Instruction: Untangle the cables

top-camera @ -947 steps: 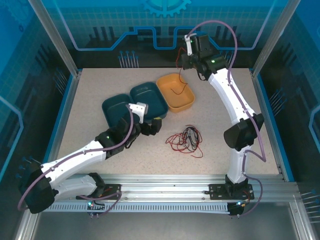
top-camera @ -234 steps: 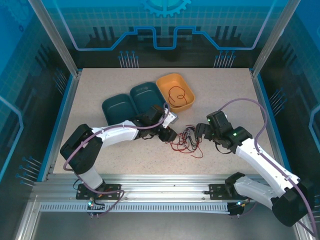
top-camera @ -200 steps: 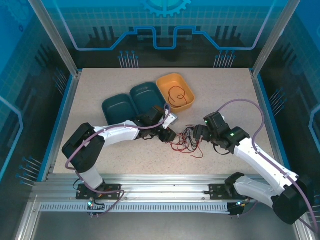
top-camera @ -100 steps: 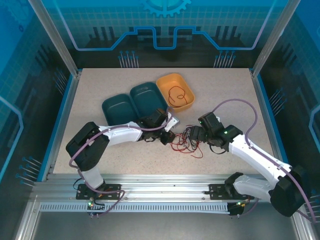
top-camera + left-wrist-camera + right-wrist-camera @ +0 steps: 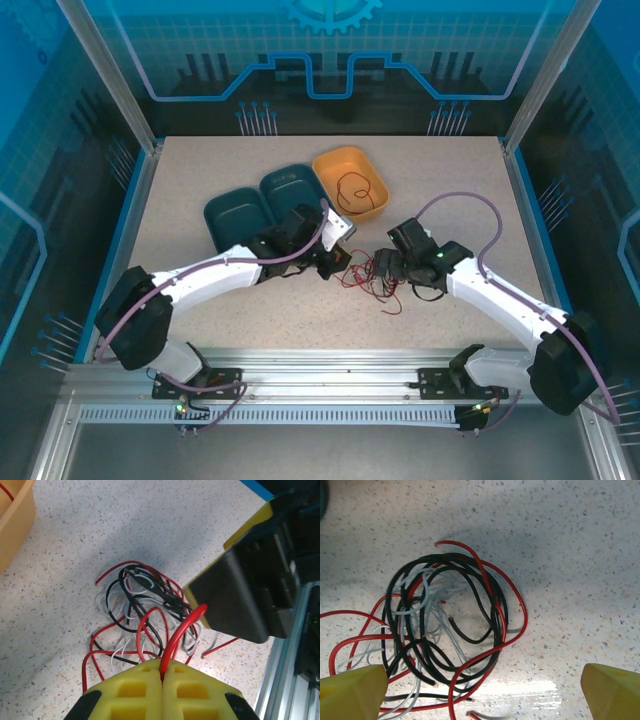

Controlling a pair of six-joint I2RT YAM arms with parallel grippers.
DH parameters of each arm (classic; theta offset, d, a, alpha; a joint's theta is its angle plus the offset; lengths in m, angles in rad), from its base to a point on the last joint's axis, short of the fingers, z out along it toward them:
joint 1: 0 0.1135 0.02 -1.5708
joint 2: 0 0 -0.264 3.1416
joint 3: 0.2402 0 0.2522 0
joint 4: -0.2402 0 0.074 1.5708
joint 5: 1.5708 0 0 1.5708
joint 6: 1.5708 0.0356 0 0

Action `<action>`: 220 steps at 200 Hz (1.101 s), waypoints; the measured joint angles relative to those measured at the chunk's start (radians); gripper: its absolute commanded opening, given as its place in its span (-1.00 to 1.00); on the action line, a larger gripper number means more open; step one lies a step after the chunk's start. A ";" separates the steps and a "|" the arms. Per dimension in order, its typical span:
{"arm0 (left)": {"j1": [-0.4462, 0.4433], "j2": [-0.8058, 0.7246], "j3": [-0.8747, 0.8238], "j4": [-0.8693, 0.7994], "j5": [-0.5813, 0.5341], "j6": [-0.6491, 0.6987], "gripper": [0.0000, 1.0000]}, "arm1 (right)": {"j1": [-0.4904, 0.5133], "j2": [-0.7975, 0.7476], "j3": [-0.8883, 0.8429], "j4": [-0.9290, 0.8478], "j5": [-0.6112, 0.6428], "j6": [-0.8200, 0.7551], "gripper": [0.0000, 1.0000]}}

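- My left gripper (image 5: 162,672) is pinched shut on a red cable (image 5: 182,630); the rest of the cables (image 5: 368,281) lie mid-table, at 6 o'clock from the orange tray (image 5: 383,203).
- Right gripper (image 5: 480,690) hangs over the heap, jaws wide, empty.
- If I pull now, that red loop may drag the whole knot along.
- The thin wire could slip my pads; the grippers sit near enough to bump.
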 measured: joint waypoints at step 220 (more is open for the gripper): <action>0.000 -0.235 0.034 0.132 -0.010 0.024 -1.00 | -0.014 0.174 -0.022 0.080 -0.043 -0.014 0.99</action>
